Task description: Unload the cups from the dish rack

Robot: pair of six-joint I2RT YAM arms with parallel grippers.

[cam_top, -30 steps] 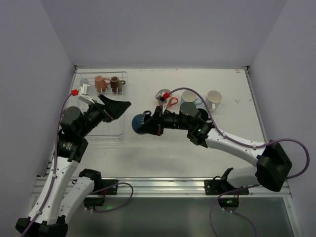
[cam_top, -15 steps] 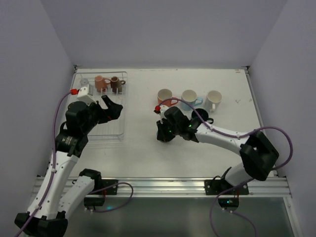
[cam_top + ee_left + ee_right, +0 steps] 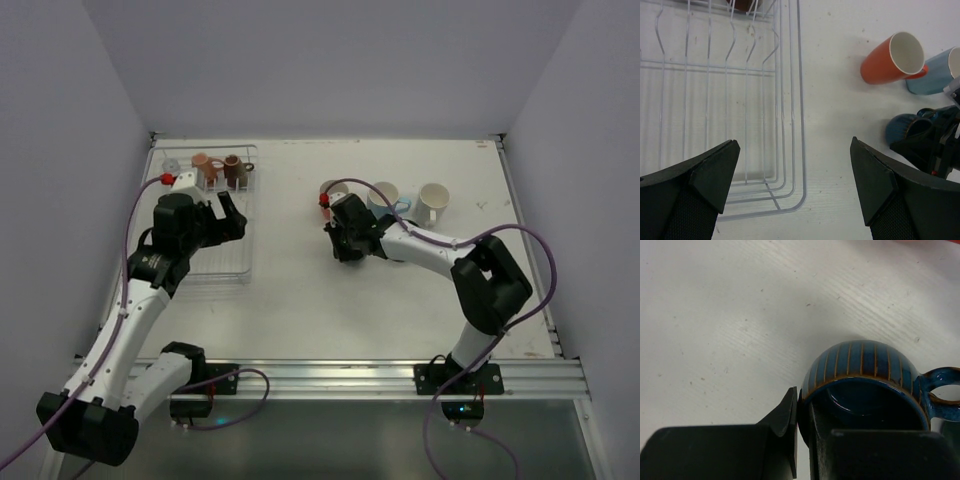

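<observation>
Step in hand: the navy mug (image 3: 860,365) is being set down on the table (image 3: 300,300), at the near side of the row of unloaded cups.
Right gripper (image 3: 801,427): clamped on the navy mug's rim, with one finger outside the wall and the other inside the bowl.
Left gripper (image 3: 792,145): spread wide and grasping nothing, held above the near right corner of the dish rack (image 3: 745,110).
Navy mug, place: out of the rack, near the orange mug (image 3: 890,60) and the light blue mug (image 3: 932,75). Whether its base touches the table cannot be told.
Navy mug, pointing: the mouth faces up towards the wrist camera, so the long axis is judged roughly vertical. The handle sticks out sideways, seemingly towards the light blue mug.
Already unloaded: the orange, light blue and white mug (image 3: 433,200) stand in a row at the far right.
Left in the rack: a clear glass (image 3: 171,165), a salmon pink mug (image 3: 203,166) and a dark brown mug (image 3: 233,170) are lined up at the far end.
Next move calls for: the base is to be seated flat, the fingers parted and lifted straight up clear of the rim, and the neighbouring mugs left unknocked.
</observation>
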